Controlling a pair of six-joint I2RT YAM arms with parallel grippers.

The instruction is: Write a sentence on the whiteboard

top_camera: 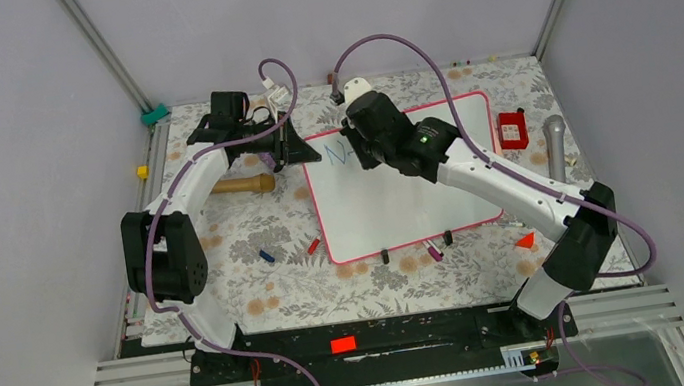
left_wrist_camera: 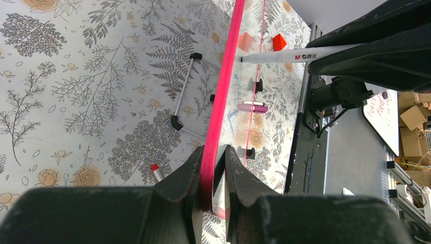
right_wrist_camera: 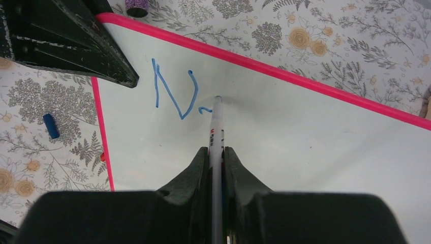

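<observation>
The whiteboard (top_camera: 419, 192) with a pink-red frame stands tilted on the floral table. My left gripper (top_camera: 296, 149) is shut on its far left corner; in the left wrist view the jaws pinch the pink frame (left_wrist_camera: 219, 107) edge-on. My right gripper (right_wrist_camera: 216, 152) is shut on a white marker (right_wrist_camera: 217, 127), whose tip touches the board (right_wrist_camera: 284, 132) near its far left part. The sentence (right_wrist_camera: 175, 91) is a blue "N" with a short stroke begun beside it. It also shows faintly in the top view (top_camera: 339, 152).
A red box (top_camera: 511, 130) and a grey cylinder (top_camera: 557, 147) lie right of the board. A wooden piece (top_camera: 243, 184), a blue cap (top_camera: 267, 256) and a red cap (top_camera: 313, 245) lie left of it. A purple marker (top_camera: 434, 253) lies by the board's near edge.
</observation>
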